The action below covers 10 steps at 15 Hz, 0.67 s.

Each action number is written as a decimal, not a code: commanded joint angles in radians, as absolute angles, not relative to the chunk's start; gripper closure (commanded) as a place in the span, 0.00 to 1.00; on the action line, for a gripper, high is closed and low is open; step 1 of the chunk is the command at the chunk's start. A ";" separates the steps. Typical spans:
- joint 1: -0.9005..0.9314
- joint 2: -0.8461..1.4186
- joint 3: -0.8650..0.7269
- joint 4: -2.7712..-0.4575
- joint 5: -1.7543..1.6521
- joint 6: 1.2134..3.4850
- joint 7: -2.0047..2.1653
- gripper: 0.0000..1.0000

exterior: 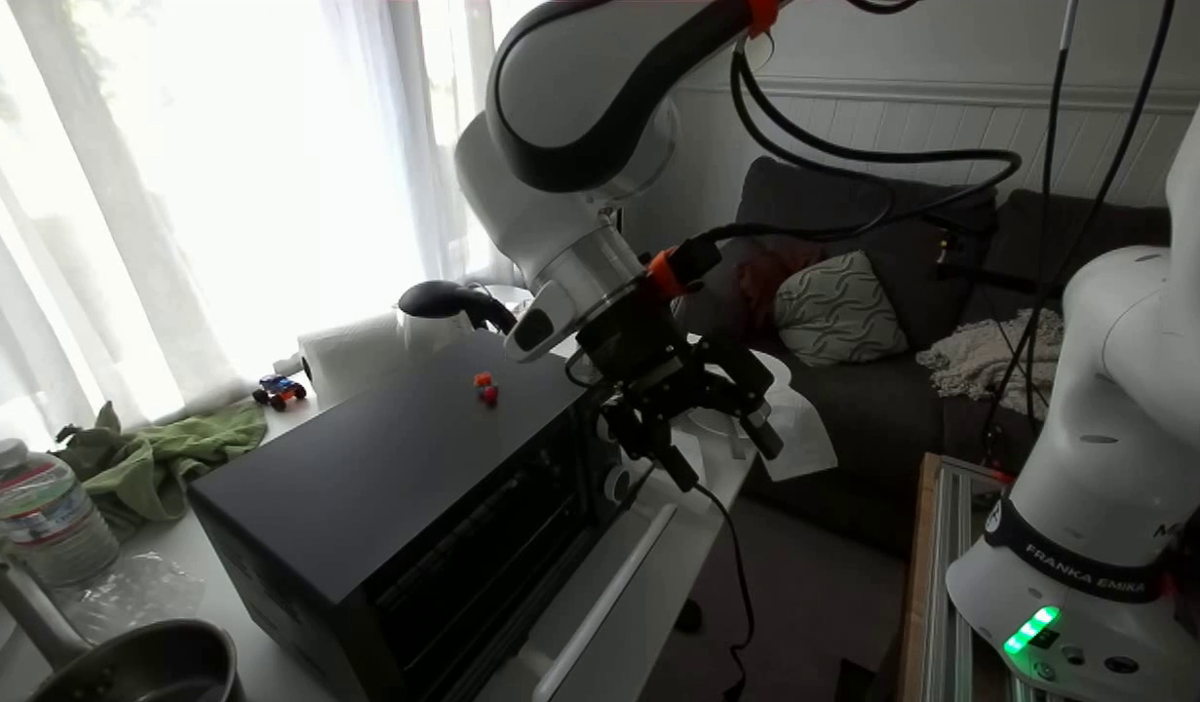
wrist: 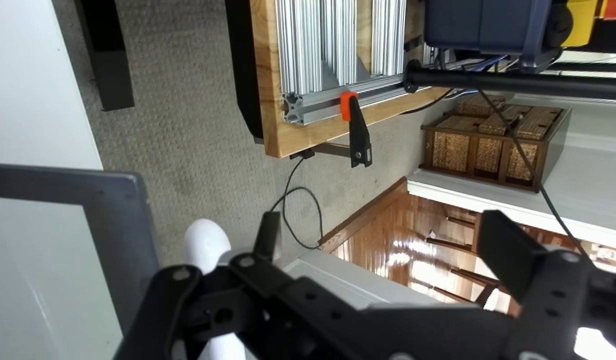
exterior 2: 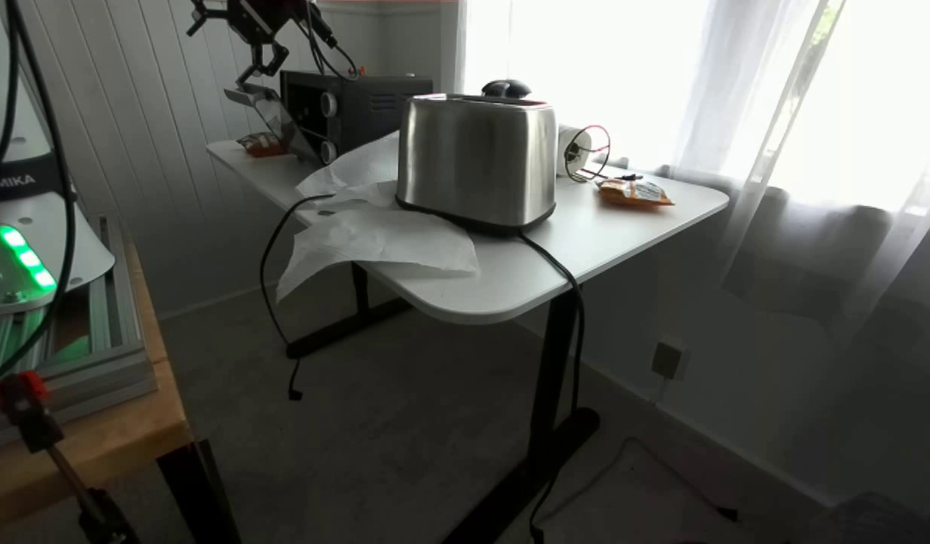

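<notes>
My black gripper (exterior: 721,453) stands open, with nothing between its fingers. It is at the front corner of a dark toaster oven (exterior: 385,458) on a white table. The oven's glass door (exterior 2: 277,117) is tilted partway down, so the dark inside shows. A pale bar handle (exterior: 607,604) runs along the door's outer edge. In the wrist view the handle (wrist: 207,245) passes close by the left-hand finger (wrist: 268,235); whether they touch I cannot tell. A small red and orange toy (exterior: 485,388) rests on the oven's top.
A steel toaster (exterior 2: 476,162) stands beside the oven, with white paper sheets (exterior 2: 381,242) hanging over the table edge. Around the oven are a pot (exterior: 141,663), a water bottle (exterior: 49,517), a green cloth (exterior: 180,458) and a toy truck (exterior: 280,392). A black cord (exterior: 741,585) dangles below.
</notes>
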<state>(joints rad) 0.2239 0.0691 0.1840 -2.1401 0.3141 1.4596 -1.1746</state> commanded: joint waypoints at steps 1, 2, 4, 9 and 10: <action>0.213 -0.031 0.194 -2.193 0.310 1.528 -1.164 0.00; 0.213 -0.039 0.192 -2.192 0.300 1.546 -1.145 0.00; 0.215 -0.040 0.191 -2.185 0.283 1.580 -1.118 0.00; 0.218 -0.019 0.193 -2.178 0.232 1.681 -1.042 0.00; 0.218 -0.015 0.193 -2.179 0.226 1.703 -1.034 0.00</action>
<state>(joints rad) 0.2235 -0.0062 0.1834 -2.1574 0.2622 1.6366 -1.0821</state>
